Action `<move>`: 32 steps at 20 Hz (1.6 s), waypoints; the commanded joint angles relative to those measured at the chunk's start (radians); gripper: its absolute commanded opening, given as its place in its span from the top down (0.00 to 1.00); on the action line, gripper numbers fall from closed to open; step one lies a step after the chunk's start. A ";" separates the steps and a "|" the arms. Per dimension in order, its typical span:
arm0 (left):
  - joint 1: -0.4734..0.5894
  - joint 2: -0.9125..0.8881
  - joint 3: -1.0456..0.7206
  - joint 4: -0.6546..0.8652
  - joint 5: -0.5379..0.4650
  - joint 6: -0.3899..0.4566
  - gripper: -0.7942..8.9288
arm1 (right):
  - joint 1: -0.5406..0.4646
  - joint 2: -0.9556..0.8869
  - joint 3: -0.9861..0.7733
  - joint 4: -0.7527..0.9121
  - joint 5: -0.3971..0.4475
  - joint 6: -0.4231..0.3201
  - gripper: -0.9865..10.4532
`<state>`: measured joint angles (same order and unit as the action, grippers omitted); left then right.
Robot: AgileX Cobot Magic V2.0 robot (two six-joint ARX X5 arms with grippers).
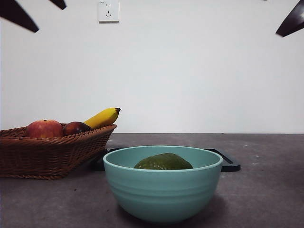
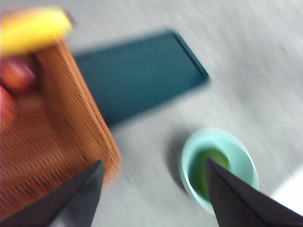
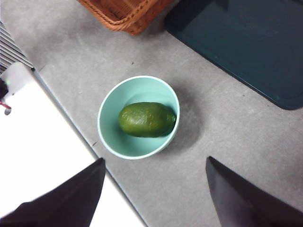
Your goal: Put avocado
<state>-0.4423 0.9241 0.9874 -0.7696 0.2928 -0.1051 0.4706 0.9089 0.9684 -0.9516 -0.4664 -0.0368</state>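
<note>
The olive-green avocado point(image 1: 163, 162) lies on its side inside a pale teal bowl point(image 1: 162, 199) near the front of the table. It also shows in the right wrist view point(image 3: 147, 119) inside the bowl point(image 3: 110, 132), and blurred in the left wrist view point(image 2: 213, 165) inside the bowl point(image 2: 191, 156). My left gripper point(image 2: 151, 189) is open and empty, high above the table between the basket and the bowl. My right gripper point(image 3: 154, 189) is open and empty, high above the table beside the bowl. In the front view only black tips show at the top corners point(image 1: 19, 14) point(image 1: 290, 21).
A brown wicker basket point(image 1: 47, 154) at the left holds a red apple point(image 1: 44, 128), a dark red-brown fruit point(image 1: 76, 127) and a banana point(image 1: 102, 117). A dark flat tray point(image 1: 230, 164) lies behind the bowl. A wall socket point(image 1: 108, 11) is on the white wall.
</note>
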 commanded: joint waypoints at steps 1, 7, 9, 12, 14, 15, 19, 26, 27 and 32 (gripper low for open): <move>-0.002 -0.043 -0.069 -0.023 0.091 0.027 0.57 | 0.005 0.047 0.017 0.025 0.003 0.011 0.62; -0.003 -0.095 -0.142 -0.196 0.290 0.150 0.57 | 0.010 0.179 0.018 0.074 0.002 0.011 0.62; -0.003 -0.095 -0.142 -0.203 0.303 0.158 0.57 | 0.029 0.230 0.017 0.092 0.002 0.011 0.62; -0.003 -0.095 -0.142 -0.203 0.314 0.166 0.57 | 0.066 0.314 0.017 0.134 0.005 0.011 0.62; -0.003 -0.095 -0.142 -0.203 0.314 0.169 0.57 | 0.089 0.374 0.017 0.175 0.042 0.011 0.62; -0.003 -0.095 -0.142 -0.203 0.314 0.169 0.57 | 0.099 0.402 0.017 0.193 0.065 0.011 0.62; -0.003 -0.095 -0.142 -0.202 0.314 0.169 0.57 | 0.137 0.515 0.017 0.261 0.121 0.011 0.62; -0.003 -0.095 -0.142 -0.201 0.314 0.169 0.57 | 0.195 0.647 0.017 0.349 0.196 0.012 0.68; -0.003 -0.095 -0.142 -0.200 0.314 0.169 0.57 | 0.201 0.661 0.017 0.354 0.201 0.011 0.69; -0.003 -0.095 -0.142 -0.199 0.314 0.169 0.57 | 0.230 0.690 0.017 0.383 0.209 0.011 0.85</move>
<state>-0.4423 0.8234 0.8391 -0.9760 0.6010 0.0441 0.6918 1.5810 0.9684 -0.5747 -0.2577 -0.0292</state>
